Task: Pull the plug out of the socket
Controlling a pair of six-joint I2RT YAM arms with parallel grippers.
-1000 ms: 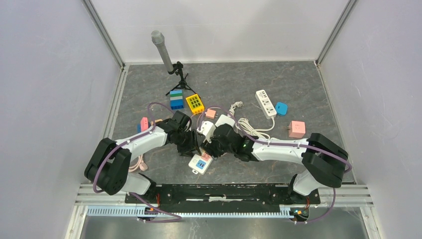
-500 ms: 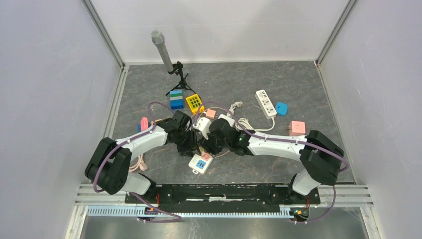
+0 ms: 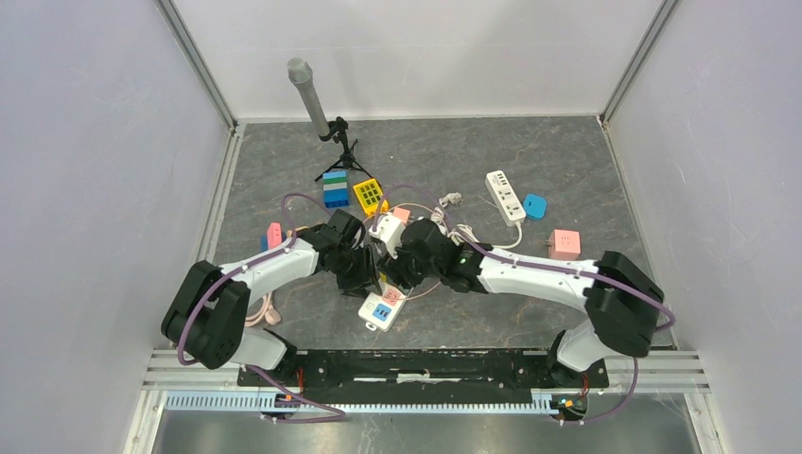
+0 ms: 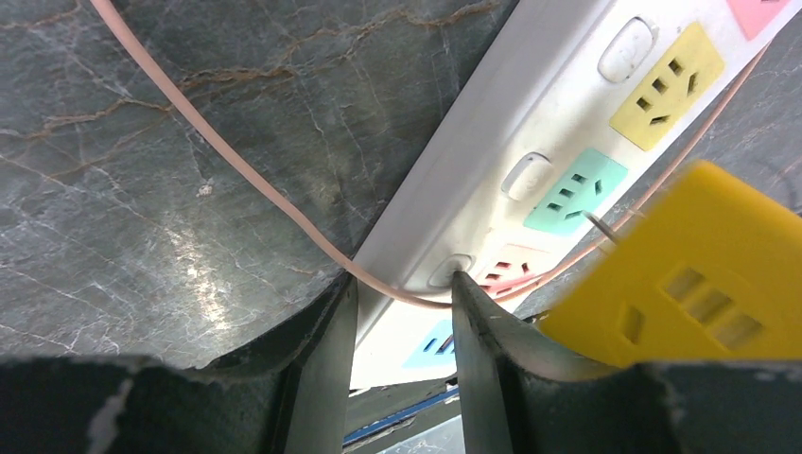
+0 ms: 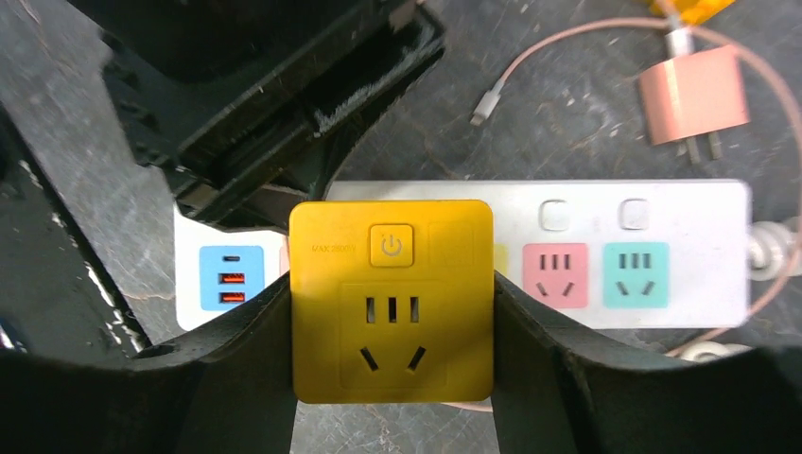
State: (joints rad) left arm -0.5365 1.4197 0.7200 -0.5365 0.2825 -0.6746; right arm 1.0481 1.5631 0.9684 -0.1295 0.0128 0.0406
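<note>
A white power strip (image 3: 382,309) with coloured sockets lies between both arms; it also shows in the left wrist view (image 4: 530,123) and the right wrist view (image 5: 653,203). My left gripper (image 3: 363,271) (image 4: 402,284) is shut on the strip's edge near its blue USB end. My right gripper (image 3: 399,269) (image 5: 390,284) is shut on the yellow cube plug (image 5: 391,301), one finger on each side, over the strip's green socket. In the left wrist view the yellow plug (image 4: 700,274) looks slightly raised, with a thin metal prong showing under it. The plug is hidden in the top view.
A pink charger (image 5: 693,102) (image 3: 400,216) with a thin pink cable lies beside the strip. Further back are a yellow socket cube (image 3: 371,196), blue and green blocks (image 3: 335,188), a microphone on a tripod (image 3: 310,90), a second white strip (image 3: 504,196) and a pink cube (image 3: 565,244).
My right arm has risen a little, with its gripper still on the plug. The left arm has barely moved.
</note>
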